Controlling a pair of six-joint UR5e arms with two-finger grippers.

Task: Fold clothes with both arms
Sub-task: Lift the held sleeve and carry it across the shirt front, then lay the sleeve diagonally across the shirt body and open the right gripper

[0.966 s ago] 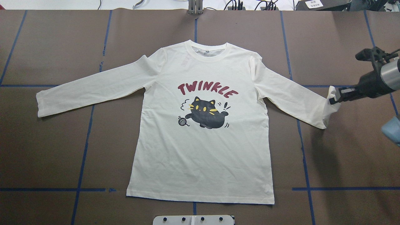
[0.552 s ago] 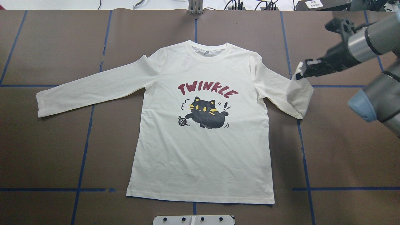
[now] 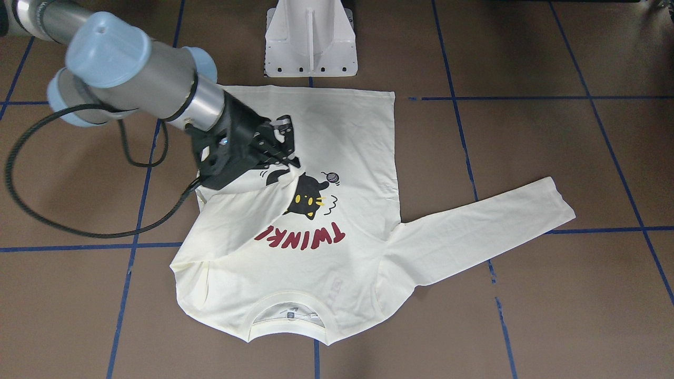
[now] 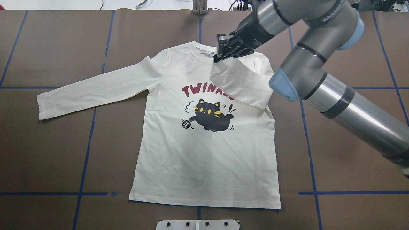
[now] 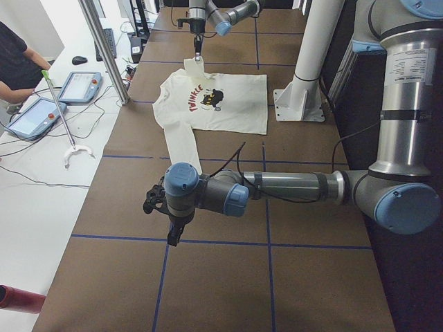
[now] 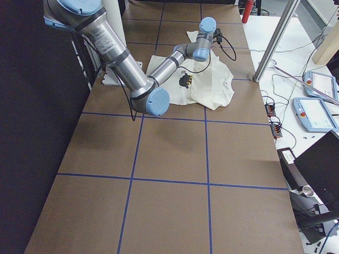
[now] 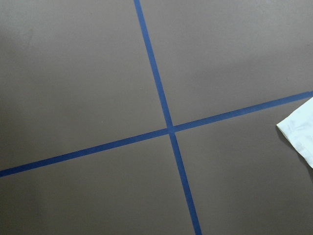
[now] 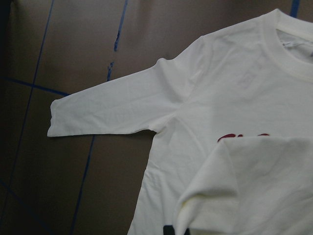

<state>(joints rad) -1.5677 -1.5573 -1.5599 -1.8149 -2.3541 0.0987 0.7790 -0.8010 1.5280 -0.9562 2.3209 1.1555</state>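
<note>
My right tool point(image 4: 223, 57) is clamped on the cuff end of the right sleeve point(image 4: 243, 86), held above the chest near the collar of the T-shirt point(image 4: 204, 159), which lies print-up on the desk point(image 4: 48, 153). I judge the sleeve fold half done: next I lower it flat across the print and release. My left tool point(image 5: 174, 234) hangs near the left sleeve point(image 4: 92, 91), and I cannot tell how its jaws stand; nothing blocks the fold
</note>
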